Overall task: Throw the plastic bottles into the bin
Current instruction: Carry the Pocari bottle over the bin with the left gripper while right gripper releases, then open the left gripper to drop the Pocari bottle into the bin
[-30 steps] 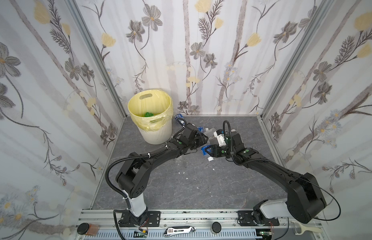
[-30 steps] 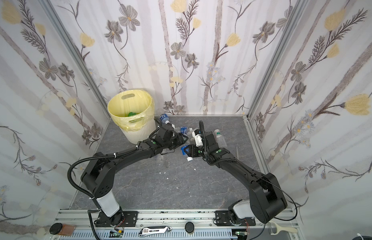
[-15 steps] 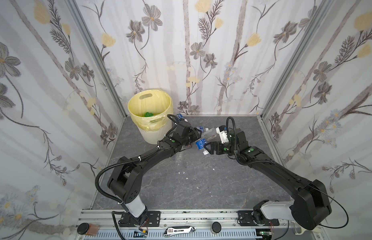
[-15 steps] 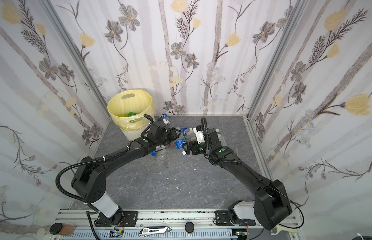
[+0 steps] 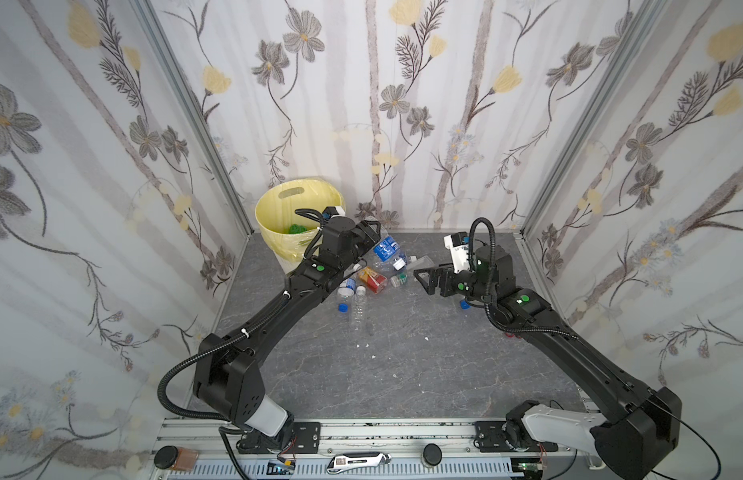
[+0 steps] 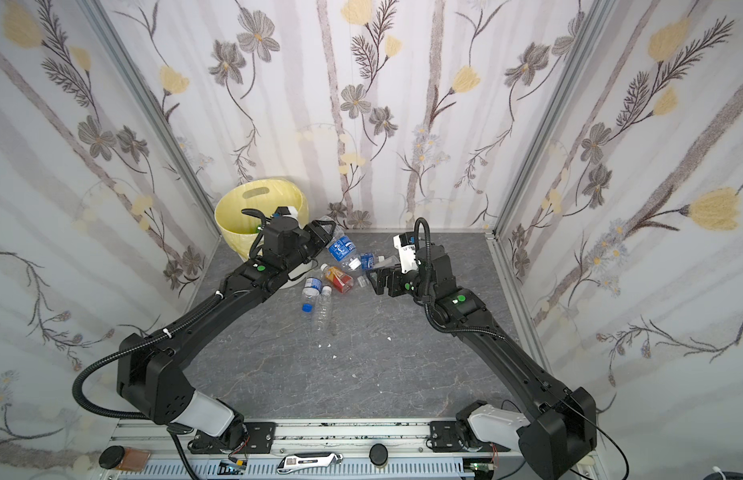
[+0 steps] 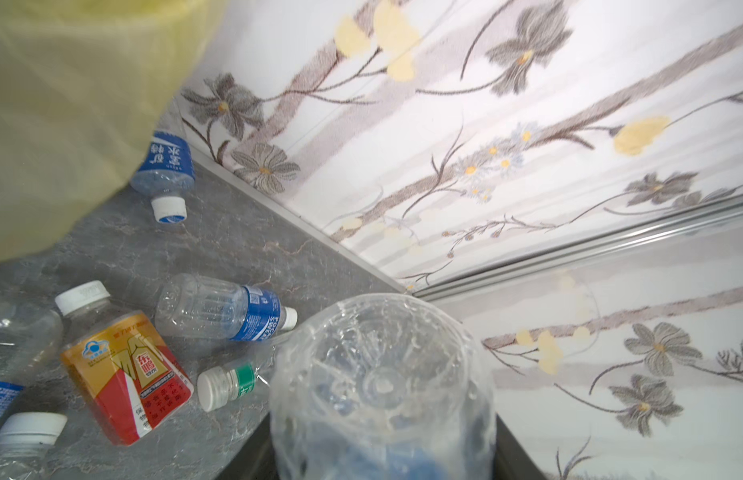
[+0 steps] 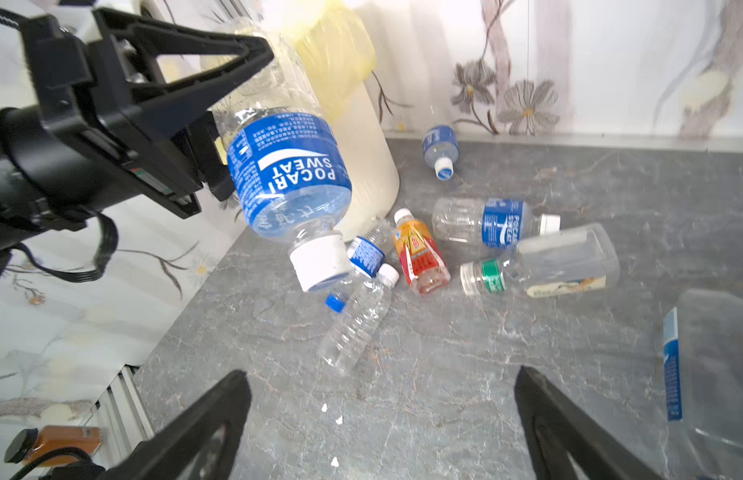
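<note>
Whole booth is done in floral wallpaper (image 5: pixel 386 104), grey and yellow blooms on pale stripes, with bare metal corner posts (image 5: pixel 195 108) running up the back corners. The tabletop (image 5: pixel 403 374) is a grey marble look with a few white crumbs (image 5: pixel 373 356) scattered mid-table. Along the near edge there's an aluminium rail (image 5: pixel 403 432). Just in front of it sit a silver-and-black tool (image 5: pixel 358 461) (folding knife maybe, can't swear to it), a black round knob (image 5: pixel 431 451) and an amber jar (image 5: pixel 183 460) with a black lid, lying on its side.

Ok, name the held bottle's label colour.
Blue with white lettering; the held bottle shows best in right wrist view.
</note>
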Controlling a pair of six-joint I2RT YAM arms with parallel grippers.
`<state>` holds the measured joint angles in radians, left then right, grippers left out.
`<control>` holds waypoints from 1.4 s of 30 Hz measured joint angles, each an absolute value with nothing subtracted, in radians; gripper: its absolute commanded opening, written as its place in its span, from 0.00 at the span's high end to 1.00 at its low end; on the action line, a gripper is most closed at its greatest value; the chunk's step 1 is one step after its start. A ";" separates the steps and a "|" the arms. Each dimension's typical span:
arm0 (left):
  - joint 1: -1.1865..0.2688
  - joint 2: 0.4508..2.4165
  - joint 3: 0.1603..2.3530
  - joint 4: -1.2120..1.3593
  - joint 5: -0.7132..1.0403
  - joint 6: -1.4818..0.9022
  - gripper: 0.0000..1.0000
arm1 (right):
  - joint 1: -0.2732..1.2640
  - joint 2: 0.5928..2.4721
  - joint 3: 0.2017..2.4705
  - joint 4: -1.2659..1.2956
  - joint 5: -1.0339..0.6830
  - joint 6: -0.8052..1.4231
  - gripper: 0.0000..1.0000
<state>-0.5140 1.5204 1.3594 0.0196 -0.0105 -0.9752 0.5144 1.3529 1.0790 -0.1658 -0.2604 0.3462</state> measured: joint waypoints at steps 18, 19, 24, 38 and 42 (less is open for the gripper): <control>-0.238 1.414 1.425 0.021 -0.124 -1.179 0.47 | 0.662 1.586 1.474 -0.008 -0.202 0.335 0.00; -0.222 1.414 1.429 0.020 -0.118 -1.188 0.47 | 0.673 1.606 1.496 -0.007 -0.202 0.332 0.00; -0.149 1.414 1.499 0.010 -0.089 -1.231 0.47 | 0.728 1.700 1.595 -0.037 -0.186 0.331 0.00; -0.043 1.484 1.776 0.036 -0.076 -1.230 0.44 | 0.761 1.768 1.712 -0.073 -0.168 0.330 0.00; -0.009 1.552 1.687 0.076 -0.056 -1.261 0.23 | 0.762 1.780 1.707 -0.096 -0.168 0.331 0.00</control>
